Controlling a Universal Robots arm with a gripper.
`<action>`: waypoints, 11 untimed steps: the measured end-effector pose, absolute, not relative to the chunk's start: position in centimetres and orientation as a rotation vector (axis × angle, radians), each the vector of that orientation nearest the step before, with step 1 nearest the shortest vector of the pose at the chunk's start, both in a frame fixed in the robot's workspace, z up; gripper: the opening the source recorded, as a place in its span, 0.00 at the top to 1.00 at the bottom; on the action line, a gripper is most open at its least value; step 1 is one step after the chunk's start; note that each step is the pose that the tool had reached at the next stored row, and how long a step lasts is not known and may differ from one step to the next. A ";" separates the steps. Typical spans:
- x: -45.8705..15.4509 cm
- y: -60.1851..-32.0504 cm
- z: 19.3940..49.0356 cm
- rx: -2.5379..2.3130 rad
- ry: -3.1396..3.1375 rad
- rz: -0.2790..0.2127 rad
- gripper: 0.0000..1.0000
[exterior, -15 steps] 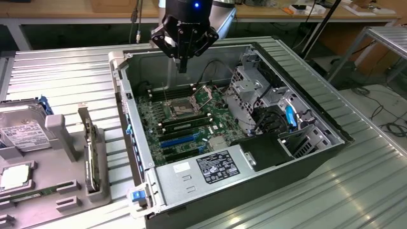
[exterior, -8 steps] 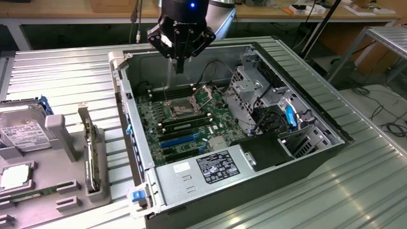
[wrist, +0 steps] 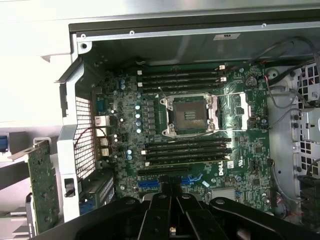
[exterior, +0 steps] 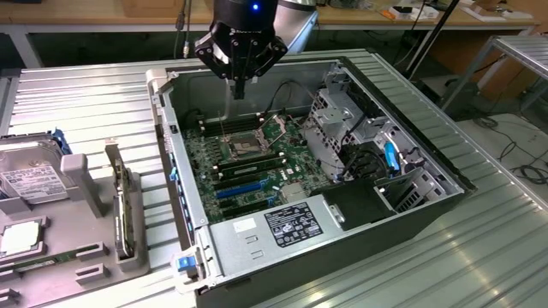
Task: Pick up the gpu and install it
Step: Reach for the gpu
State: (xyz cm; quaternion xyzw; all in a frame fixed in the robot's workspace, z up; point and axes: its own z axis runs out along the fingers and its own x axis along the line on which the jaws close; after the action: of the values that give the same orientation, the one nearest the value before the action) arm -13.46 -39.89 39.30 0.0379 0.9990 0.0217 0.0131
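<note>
ribbed desk: your pincer, closed and empty, hangs over the case; gpu stands well aside, lengthwise parallel to its outer wall.

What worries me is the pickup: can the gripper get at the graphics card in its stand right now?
Probably yes. The graphics card stands upright in its grey stand, outside the computer case, top edge bare. The gripper hangs above the case, fingers shut, and nothing stands over the card.
</note>
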 end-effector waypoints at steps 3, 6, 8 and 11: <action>-13.5 -39.9 39.3 0.118 3.112 0.068 0.89; -13.7 -39.9 39.3 0.118 3.113 0.068 0.89; -13.7 -39.9 39.3 0.118 3.113 0.068 0.89; -13.8 -39.9 39.3 0.118 3.112 0.068 0.89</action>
State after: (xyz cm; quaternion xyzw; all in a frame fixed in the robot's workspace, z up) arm -13.84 -39.89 39.27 0.0379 0.9990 0.0217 0.0131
